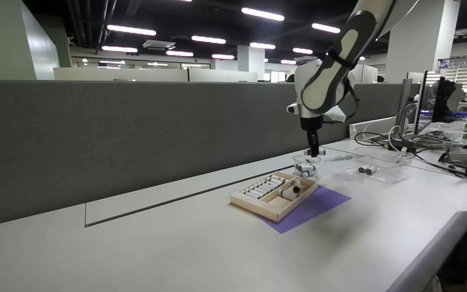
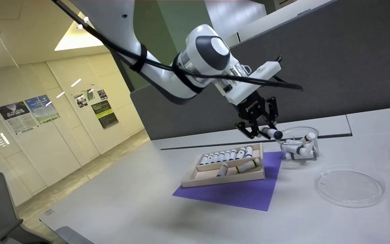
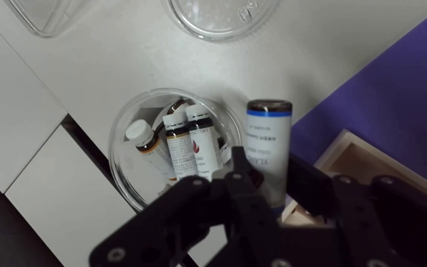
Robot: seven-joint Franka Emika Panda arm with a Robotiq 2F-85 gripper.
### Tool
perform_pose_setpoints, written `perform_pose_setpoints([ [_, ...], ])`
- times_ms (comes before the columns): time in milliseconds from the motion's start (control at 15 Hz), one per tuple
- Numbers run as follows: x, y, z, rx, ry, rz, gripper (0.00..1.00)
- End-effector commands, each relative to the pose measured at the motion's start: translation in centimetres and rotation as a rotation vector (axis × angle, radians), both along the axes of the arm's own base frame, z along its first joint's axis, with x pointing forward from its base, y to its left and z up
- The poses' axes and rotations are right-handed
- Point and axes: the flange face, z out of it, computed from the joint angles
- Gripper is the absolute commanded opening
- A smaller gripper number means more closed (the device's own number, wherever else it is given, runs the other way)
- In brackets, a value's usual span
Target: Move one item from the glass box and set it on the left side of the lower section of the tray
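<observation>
My gripper (image 2: pixel 270 130) (image 3: pixel 267 157) is shut on a small white bottle (image 2: pixel 273 133) (image 3: pixel 269 137) with blue bands, lying sideways in the fingers. It is held at about rim height beside the clear round glass box (image 2: pixel 298 127) (image 3: pixel 112 152), on the tray side in an exterior view. The box also shows in an exterior view (image 1: pixel 318 166) and holds several white bottles. The beige tray (image 1: pixel 253 206) (image 2: pixel 225 181) (image 3: pixel 347 138) has a row of several bottles in its upper section. Two bottles (image 2: pixel 222 170) (image 2: pixel 248 166) are in its lower section; part of the tray is hidden in the wrist view.
A purple sheet (image 1: pixel 318 207) (image 2: pixel 249 195) (image 3: pixel 395 81) lies under the tray. A clear round lid (image 2: pixel 350 187) (image 3: pixel 221 31) lies near the box. A clear container with dark-ended bottles (image 1: pixel 367 170) stands further along, near cables and a monitor. A grey partition (image 1: pixel 136 142) borders the desk.
</observation>
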Motion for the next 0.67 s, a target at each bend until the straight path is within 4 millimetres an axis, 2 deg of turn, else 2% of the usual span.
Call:
perform_pose_setpoints([
  [0,0.0,0.0,0.1,0.000,0.001,0.000,0.05],
  [267,0.1,3.6,-2.4,-0.043,0.070,-0.047,0.05],
  [600,0.2,10.1,-5.7,-0.035,0.110,-0.092,0.05],
])
